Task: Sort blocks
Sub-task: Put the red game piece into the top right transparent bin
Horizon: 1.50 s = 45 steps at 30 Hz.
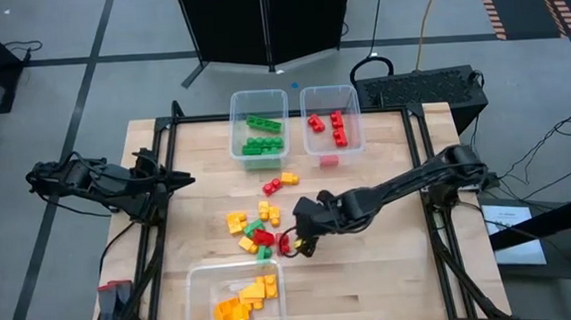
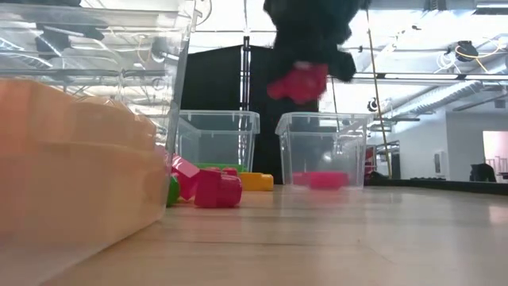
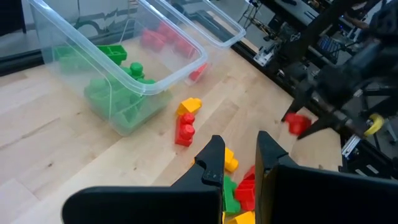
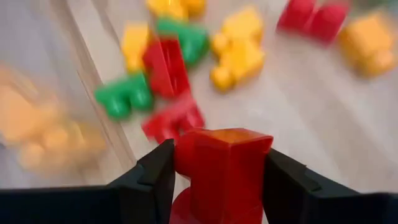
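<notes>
Right end effector [image 4: 211, 177] pinching small red studded plastic brick [image 4: 221, 168], lifted above wooden surface [image 1: 401, 262] beside mixed pile [image 1: 255, 226]. Clear tubs partly filled: green [image 1: 258, 122], red [image 1: 331, 119], yellow [image 1: 236, 300]. About a dozen unsorted. Left end effector [image 3: 239, 168] pressed together, parked.

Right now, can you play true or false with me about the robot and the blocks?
1. The right gripper is holding a red block. True.
2. The green tub has yellow blocks inside. False: it has green blocks.
3. The left gripper is carrying a block. False: it is shut and holds nothing.
4. Loose blocks lie on the table between the tubs. True.
5. The held red block sits in the red tub. False: it hangs above the table.
</notes>
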Tool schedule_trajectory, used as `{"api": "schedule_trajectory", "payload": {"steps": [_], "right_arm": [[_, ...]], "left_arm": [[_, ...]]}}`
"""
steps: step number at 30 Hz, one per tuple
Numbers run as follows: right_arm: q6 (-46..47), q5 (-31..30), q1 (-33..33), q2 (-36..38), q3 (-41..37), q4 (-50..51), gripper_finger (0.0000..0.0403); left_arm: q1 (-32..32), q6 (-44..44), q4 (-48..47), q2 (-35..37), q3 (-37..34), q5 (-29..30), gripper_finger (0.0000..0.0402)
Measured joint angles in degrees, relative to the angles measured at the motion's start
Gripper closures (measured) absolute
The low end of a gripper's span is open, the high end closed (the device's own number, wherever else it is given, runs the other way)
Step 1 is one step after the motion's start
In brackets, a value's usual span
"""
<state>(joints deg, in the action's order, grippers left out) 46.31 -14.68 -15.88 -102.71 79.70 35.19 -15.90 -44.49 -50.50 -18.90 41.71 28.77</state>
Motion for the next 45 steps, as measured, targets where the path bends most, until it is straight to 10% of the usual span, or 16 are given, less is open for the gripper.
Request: {"api": "schedule_trajectory", "payload": {"steps": [10, 16, 33, 40, 45], "right_arm": [[-10.7, -5.28, 5.59, 7.57, 0.13, -12.94, 0.0236], [-10.2, -18.35, 13.22, 15.01, 0.13, -1.2, 0.0236], [-17.1, -5.84, 39.44, 16.01, 0.13, 6.75, 0.0232], [-15.91, -4.15, 41.81, 13.49, 0.13, 8.38, 0.0062], [-19.8, -2.91, 41.73, 15.5, 1.05, 7.52, 0.005]], "left_arm": [[0.02, 1.38, 0.0, 0.0, 0.0, 0.24, 0.0401], [0.0, 1.4, -0.02, 0.02, 0.0, 0.24, 0.0401], [0.01, 1.38, -2.66, 0.0, 0.0, 0.87, 0.0401], [0.0, 1.31, -2.66, 0.0, 0.0, 0.87, 0.0401], [0.0, 1.29, -2.62, 0.0, 0.0, 0.87, 0.0401]]}}
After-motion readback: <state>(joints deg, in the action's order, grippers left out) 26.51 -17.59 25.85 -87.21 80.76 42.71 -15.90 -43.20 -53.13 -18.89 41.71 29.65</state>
